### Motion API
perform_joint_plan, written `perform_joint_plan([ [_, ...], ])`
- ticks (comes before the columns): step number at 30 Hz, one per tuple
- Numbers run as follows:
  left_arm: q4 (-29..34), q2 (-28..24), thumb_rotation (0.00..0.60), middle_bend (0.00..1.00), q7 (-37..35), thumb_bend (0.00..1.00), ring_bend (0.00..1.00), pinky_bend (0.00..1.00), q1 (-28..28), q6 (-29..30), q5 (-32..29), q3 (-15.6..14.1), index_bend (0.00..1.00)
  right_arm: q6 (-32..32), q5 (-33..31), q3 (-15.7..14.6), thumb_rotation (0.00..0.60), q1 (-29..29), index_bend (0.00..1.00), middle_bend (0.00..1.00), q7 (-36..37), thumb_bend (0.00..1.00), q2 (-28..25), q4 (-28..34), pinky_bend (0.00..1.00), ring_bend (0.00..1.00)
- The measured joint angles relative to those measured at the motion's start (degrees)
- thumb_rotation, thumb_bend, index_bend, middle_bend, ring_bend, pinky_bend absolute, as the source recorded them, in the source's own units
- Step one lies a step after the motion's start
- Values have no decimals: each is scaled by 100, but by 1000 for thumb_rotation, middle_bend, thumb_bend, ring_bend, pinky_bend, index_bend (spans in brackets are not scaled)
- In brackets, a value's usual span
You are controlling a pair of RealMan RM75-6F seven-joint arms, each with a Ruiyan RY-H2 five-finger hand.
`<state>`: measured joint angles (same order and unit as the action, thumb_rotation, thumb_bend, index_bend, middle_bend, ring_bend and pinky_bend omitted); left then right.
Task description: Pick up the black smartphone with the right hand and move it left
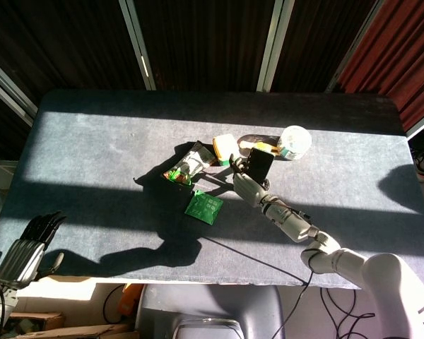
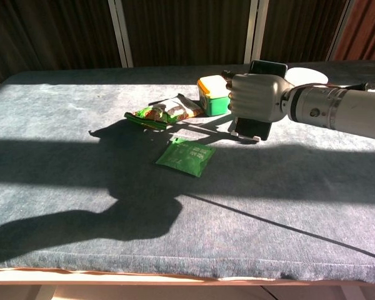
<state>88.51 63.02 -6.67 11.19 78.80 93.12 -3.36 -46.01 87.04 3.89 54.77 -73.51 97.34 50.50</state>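
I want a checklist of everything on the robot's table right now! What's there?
Surface: table with a blue-grey cloth, part sun, part shadow.
Job's things: phone held upright in the right hand.
Clutter: green packet lying flat; snack bag; small green tub with a yellow lid; white round container.
Hands: right hand grips the phone; left hand hangs off the table's near left corner, holding nothing.
Shadow: thin dark line across the cloth.
Surroundings: dark panels behind, red curtain.
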Motion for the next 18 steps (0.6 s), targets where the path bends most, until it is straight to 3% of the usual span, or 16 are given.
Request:
perform_joint_plan([
  [9, -14, -10, 600, 0, -25, 406, 0, 0, -7, 17, 1, 3, 0, -4, -268, 98, 600, -19, 3, 382, -265, 210, 111, -31, 199, 238],
  [18, -10, -13, 600, 0, -32, 407, 0, 0, -14, 28, 10, -1, 0, -61, -496, 159, 600, -55, 0, 283, -475, 210, 132, 61, 138, 156],
])
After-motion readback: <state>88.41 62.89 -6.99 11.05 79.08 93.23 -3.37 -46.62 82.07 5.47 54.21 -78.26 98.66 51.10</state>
